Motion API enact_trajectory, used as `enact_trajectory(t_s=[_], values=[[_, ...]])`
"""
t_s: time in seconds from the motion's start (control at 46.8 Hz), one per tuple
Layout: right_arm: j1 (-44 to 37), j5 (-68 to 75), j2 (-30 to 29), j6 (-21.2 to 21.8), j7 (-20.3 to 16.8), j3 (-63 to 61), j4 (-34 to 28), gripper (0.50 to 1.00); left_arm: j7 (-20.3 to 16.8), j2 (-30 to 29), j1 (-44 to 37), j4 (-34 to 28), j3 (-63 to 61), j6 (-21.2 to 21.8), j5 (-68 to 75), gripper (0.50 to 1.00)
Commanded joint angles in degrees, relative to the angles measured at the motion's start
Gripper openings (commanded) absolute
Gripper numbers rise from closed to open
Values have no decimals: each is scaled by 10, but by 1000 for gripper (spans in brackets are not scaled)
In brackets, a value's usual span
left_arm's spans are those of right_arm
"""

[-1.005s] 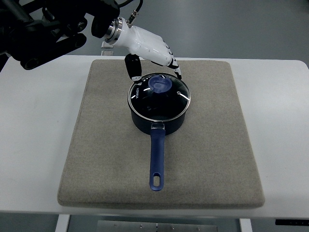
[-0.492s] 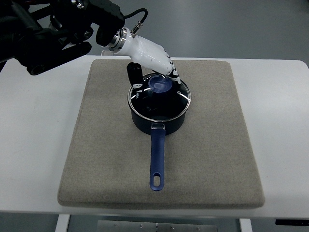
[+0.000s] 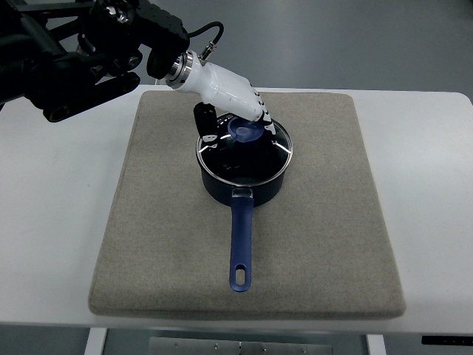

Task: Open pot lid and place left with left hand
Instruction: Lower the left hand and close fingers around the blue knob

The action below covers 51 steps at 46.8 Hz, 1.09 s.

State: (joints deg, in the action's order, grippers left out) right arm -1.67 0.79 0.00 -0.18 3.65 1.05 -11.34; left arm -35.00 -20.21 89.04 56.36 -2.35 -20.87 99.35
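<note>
Left hand point(image 3: 230, 100) is over the far-left rim of the pot point(image 3: 242, 174), arm coming in from the upper left. Right hand not in view, so left is the only candidate.

Key relation: the knob point(image 3: 244, 130) on the lid point(image 3: 244, 151) sits directly under and just toward the camera from the fingers point(image 3: 262, 115). White fingers wrap the knob's far side, dark thumb point(image 3: 205, 122) is down on its left. Fingers look curled partway around the knob, with a gap between thumb and fingers; I can't tell whether they actually touch it. Judgement: pre-grasp, not clamped.

Lid is seated flat on the pot, centre of the mat point(image 3: 332, 222), which lies on the table point(image 3: 52, 222). Pot handle point(image 3: 239, 240) runs straight toward the camera, away from the fingers, so it's out of the way.

Drop zone is left of the fingers: bare mat there.

Writing: small white print on the lid's left rim, near the thumb, too small to read.
</note>
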Motion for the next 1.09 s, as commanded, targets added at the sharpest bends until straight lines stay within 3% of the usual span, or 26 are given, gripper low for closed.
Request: enact_trajectory(t_s=[0.0,0.278,0.535,0.898,1.005,1.069], values=[[0,0,0,0,0,0,0,917,0,1,-1,-6,1,1,0,939],[0,0,0,0,0,0,0,917,0,8,-4,-20,1,3,0,934],[0,0,0,0,0,0,0,917,0,17,-18,-28,1,43,0,932],[0,0,0,0,0,0,0,917,0,21,-24,-33,2,47,0,928],[0,0,0,0,0,0,0,917,0,21,-24,-33,2,47,1,881],[0,0,0,0,0,0,0,917,0,22,-23,-33,2,47,1,804]])
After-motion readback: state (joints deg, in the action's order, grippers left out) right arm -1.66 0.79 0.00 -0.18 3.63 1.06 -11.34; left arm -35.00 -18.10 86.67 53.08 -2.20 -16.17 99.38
